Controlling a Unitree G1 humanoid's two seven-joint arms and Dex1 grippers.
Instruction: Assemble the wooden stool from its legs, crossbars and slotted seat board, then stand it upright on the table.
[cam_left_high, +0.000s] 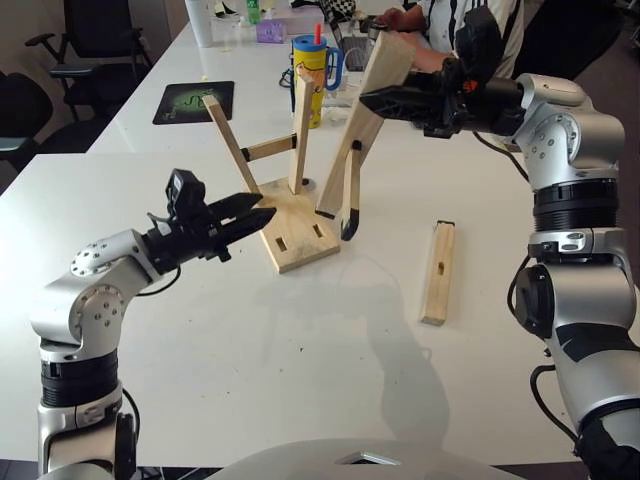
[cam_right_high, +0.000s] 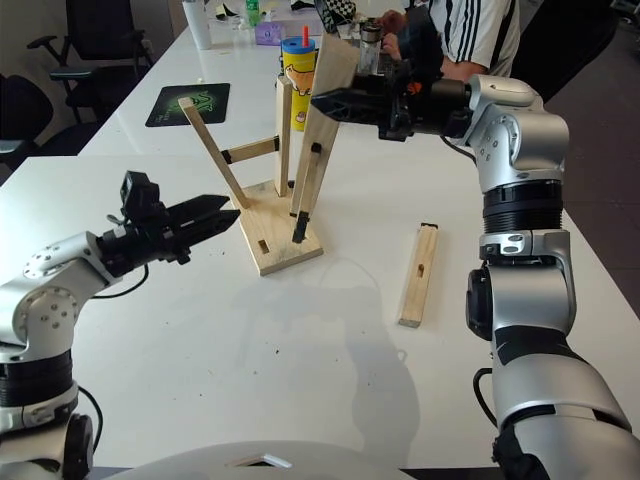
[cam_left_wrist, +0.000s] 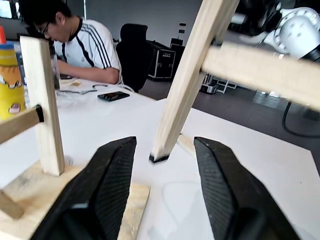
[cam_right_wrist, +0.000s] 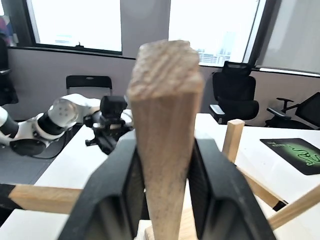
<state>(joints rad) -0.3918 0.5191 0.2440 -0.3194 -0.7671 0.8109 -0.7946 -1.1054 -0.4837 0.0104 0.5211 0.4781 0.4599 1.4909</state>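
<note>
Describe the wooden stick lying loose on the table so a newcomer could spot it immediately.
On the white table, find the slotted seat board with legs standing in it, then look to the robot's right. The loose wooden piece lies flat and alone there, touching nothing; the others stand upright or slanted, and the held leg is gripped by the right claw.

two standing legs (cam_left_high: 301, 135) and their crossbar (cam_left_high: 269, 150) block the seat board's (cam_left_high: 296, 242) far side. the tilted leg (cam_left_high: 366, 120) gripped by the right hand (cam_left_high: 372, 99) slants down at its right edge, and the left hand (cam_left_high: 260, 213), partly open, sits beside its left. bare table (cam_left_high: 300, 340) lies in front.
</note>
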